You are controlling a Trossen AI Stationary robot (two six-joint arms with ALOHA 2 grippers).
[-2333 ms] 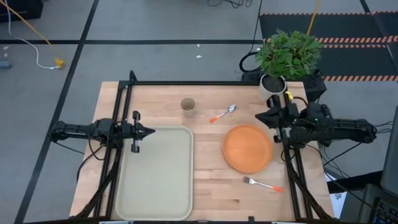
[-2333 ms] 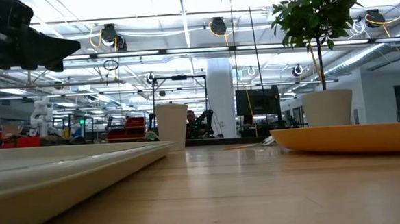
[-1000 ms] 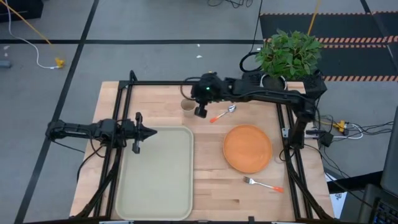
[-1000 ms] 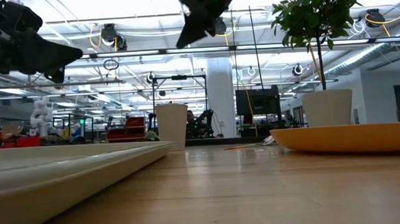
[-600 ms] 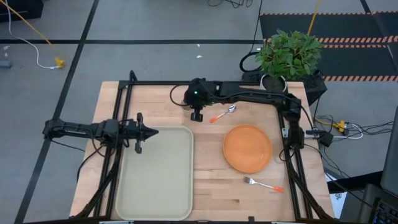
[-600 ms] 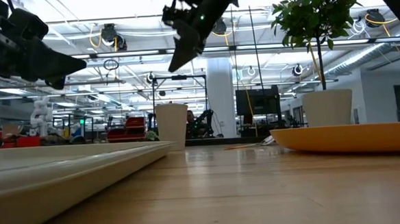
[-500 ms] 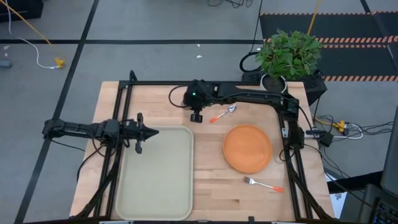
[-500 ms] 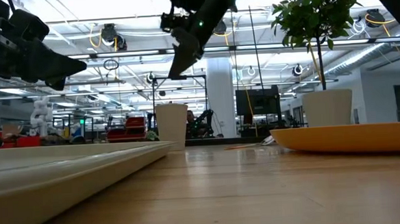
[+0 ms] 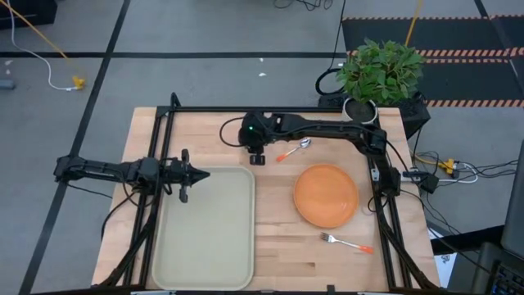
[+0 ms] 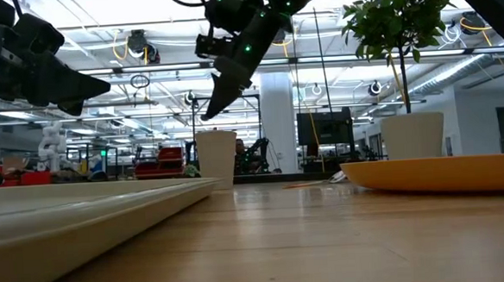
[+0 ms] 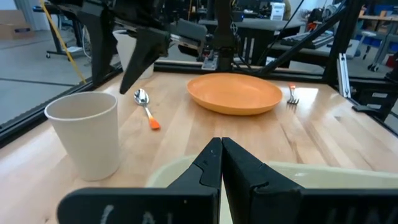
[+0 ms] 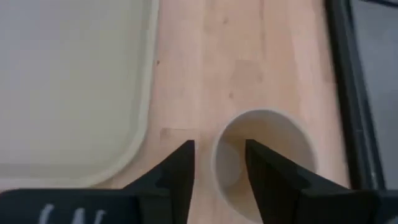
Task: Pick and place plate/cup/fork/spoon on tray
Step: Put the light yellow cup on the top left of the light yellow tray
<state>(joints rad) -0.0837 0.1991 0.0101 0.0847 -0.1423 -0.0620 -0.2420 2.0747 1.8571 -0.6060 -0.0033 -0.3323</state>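
Right gripper (image 12: 217,165) is hovering directly above the cup (image 12: 264,158), fingers parted a little and straddling the cup's rim on the tray side, holding nothing. In the low view the right gripper (image 10: 211,108) is hanging just above the cup (image 10: 217,159), not touching it.

Cup is standing upright on the desk (image 9: 278,233), just past the far right corner of the tray (image 9: 209,229); in the high view the arm is covering it.

Left gripper (image 11: 221,163) is sitting over the tray's far left edge, fingers pressed together, gripping nothing. In the high view the left gripper (image 9: 203,173) is pointing right, along the tray's far rim.

Spoon (image 9: 295,148) is lying on the desk right of the cup, beyond the tray's far right corner. Plate (image 9: 327,196) is resting flat on the desk, right of the tray and well apart from it. Fork (image 9: 346,242) is lying on the desk right of the tray, just nearer than the plate. Tray is carrying none of the items.
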